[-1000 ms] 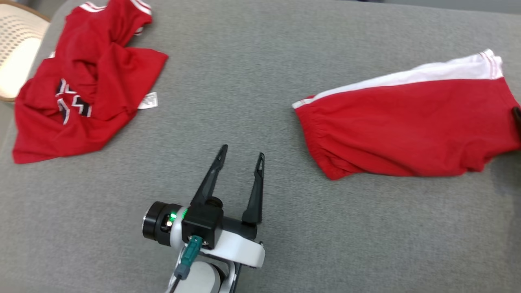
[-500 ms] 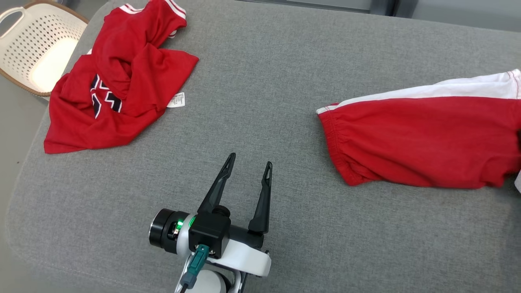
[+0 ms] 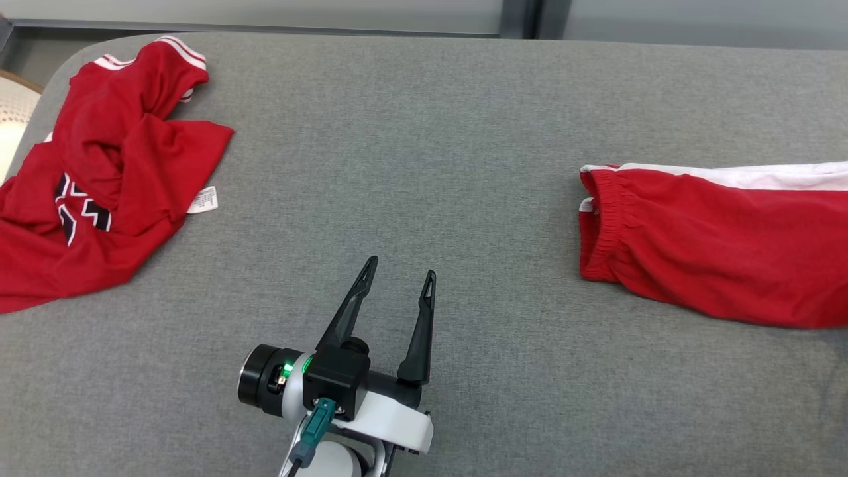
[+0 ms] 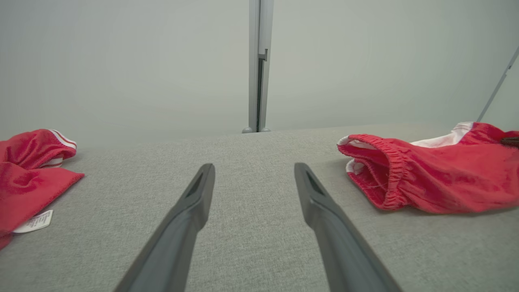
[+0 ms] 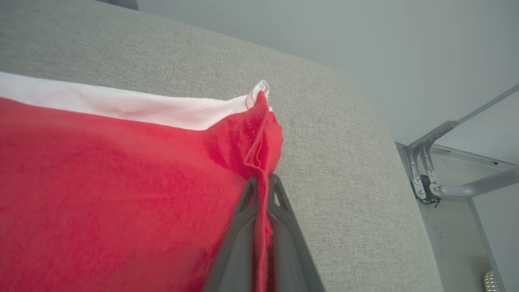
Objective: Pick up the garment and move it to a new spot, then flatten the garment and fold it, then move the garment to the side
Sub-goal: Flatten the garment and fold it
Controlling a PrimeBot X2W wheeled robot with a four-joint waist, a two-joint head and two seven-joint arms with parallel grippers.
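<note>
Red shorts (image 3: 715, 252), lying frame right on grey bench (image 3: 430, 132): right hand (image 5: 264, 180) is clenching their edge; left hand (image 3: 400, 266), lower centre, is hanging released.

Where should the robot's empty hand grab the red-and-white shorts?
Grab the red shorts by the puckered elastic waistband, coming from the robot's left. It gapes above the grey cushion, facing the open left gripper; the right gripper pinches the other end.
</note>
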